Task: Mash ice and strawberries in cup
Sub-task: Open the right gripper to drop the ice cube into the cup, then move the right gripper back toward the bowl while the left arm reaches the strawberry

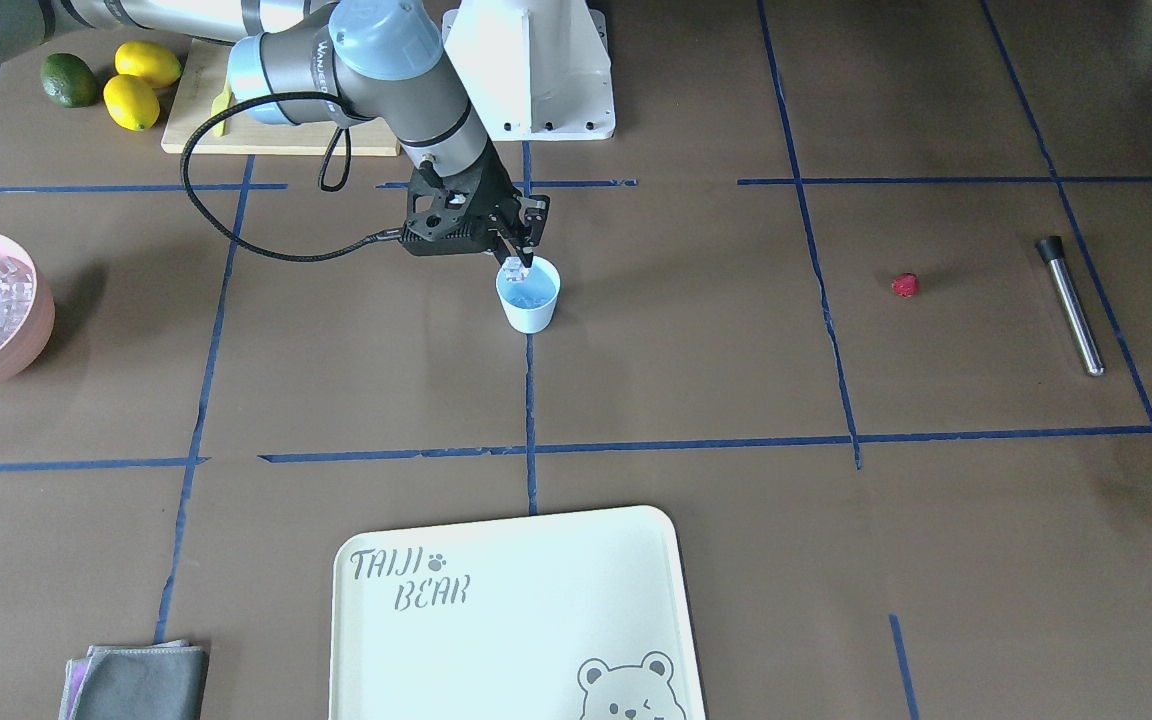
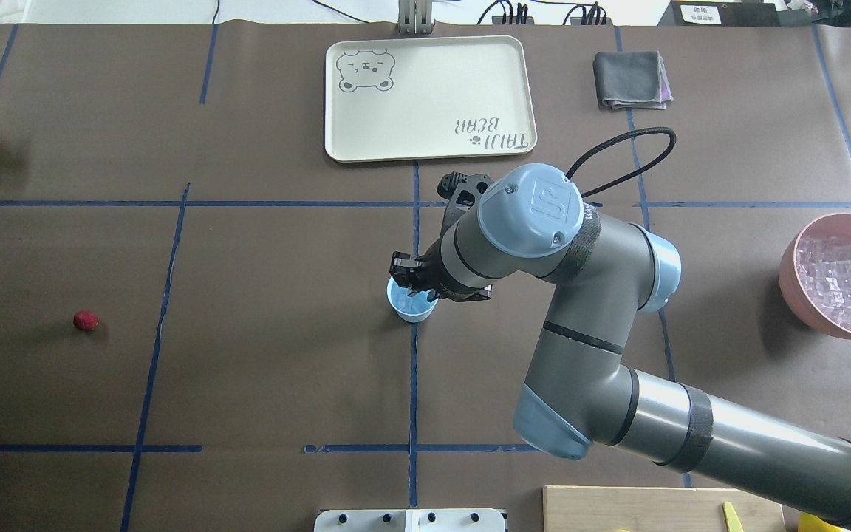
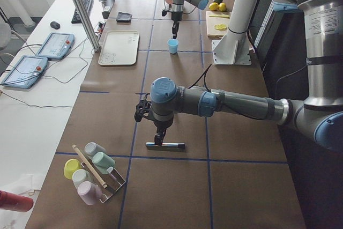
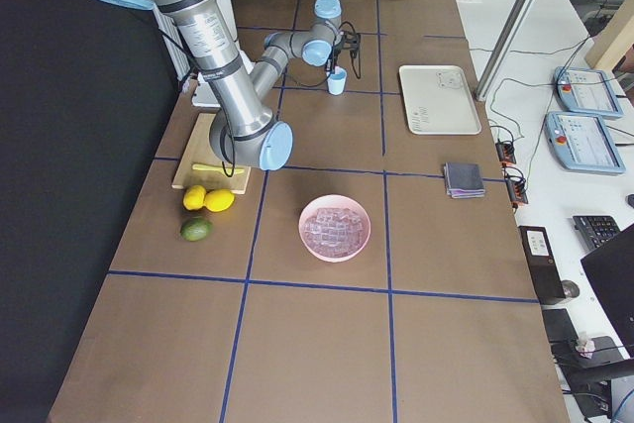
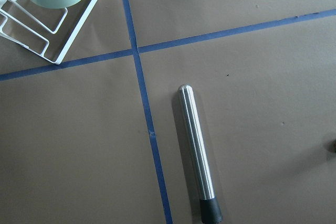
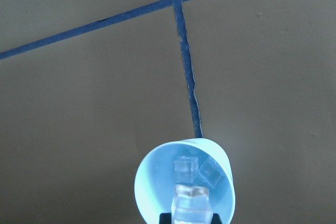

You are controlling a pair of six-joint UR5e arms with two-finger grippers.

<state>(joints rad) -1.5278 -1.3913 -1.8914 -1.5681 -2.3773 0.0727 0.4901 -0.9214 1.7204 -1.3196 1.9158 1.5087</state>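
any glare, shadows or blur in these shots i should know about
Left wrist view: a bright glare streak runs along the steel muddler, otherwise sharp. Front-facing view: even light, the pink bowl throws a soft shadow on the table beside it. Right wrist view: the cup is in focus, the ice cube nearest the lens looks soft.
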